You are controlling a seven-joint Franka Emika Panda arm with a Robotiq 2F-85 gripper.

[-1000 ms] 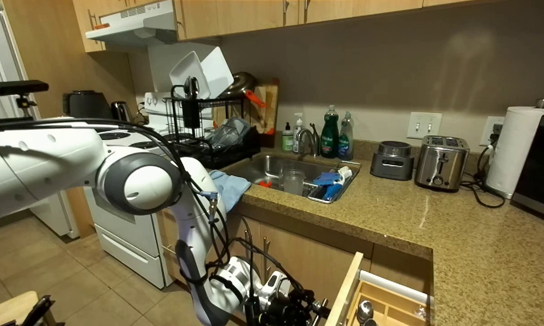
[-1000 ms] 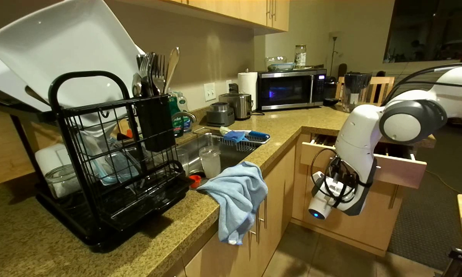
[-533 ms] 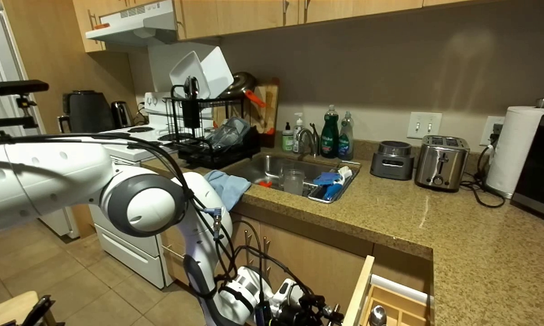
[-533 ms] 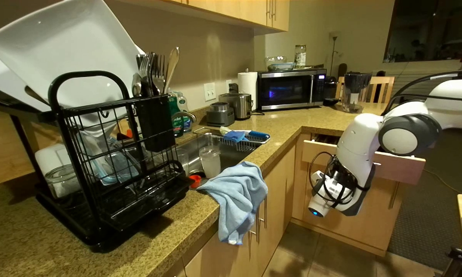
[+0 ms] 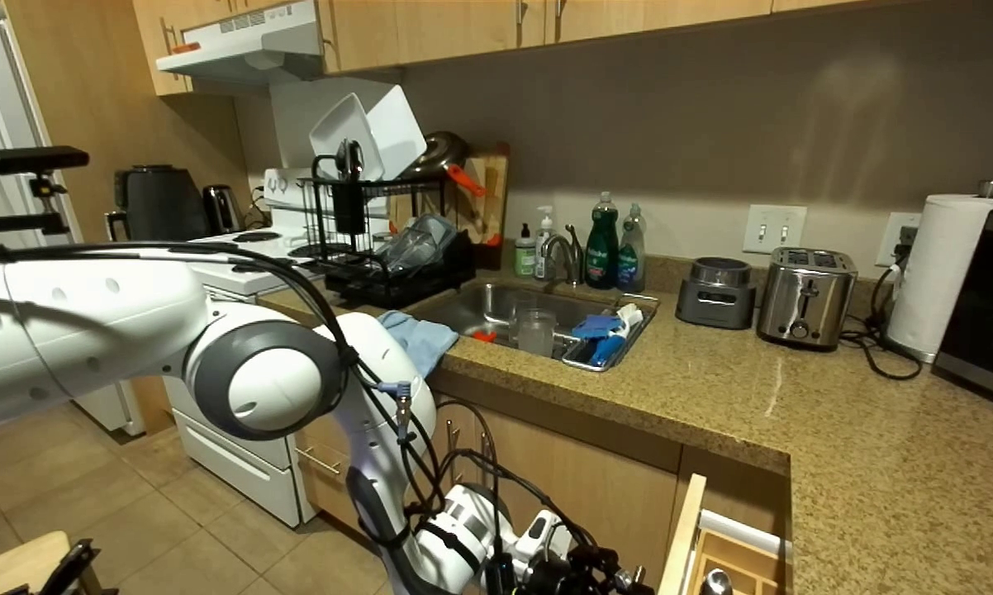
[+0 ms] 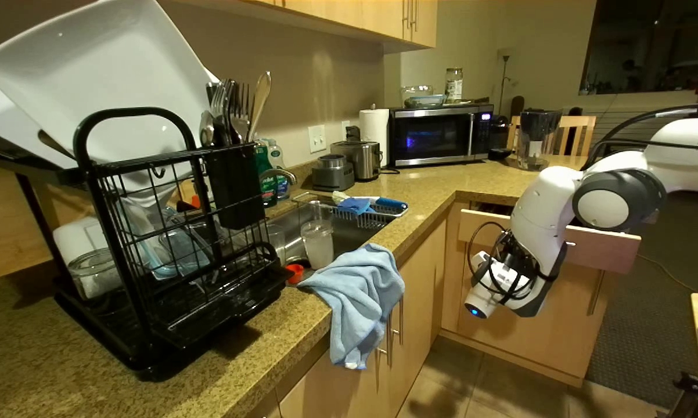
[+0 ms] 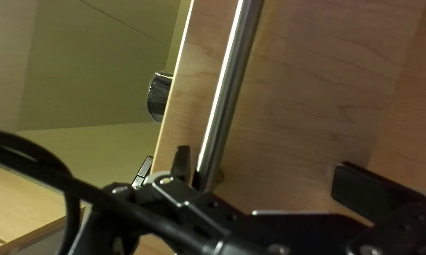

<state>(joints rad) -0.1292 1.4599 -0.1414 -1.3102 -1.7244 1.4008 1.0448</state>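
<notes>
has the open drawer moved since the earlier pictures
Yes: the drawer has slid inward, toward shut; in an exterior view its front now stands nearer the fixed counter corner, though it remains open.

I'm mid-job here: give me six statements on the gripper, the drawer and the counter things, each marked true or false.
1. The handle is a straight metal bar. True.
2. The gripper is shut on the handle. False: its fingers stand wide apart.
3. The drawer is fully closed. False: the drawer stands open.
4. The towel hangs over the edge of the counter. True.
5. The toaster stands on the stove. False: the toaster stands on the counter.
6. The paper roll stands upright. True.
</notes>
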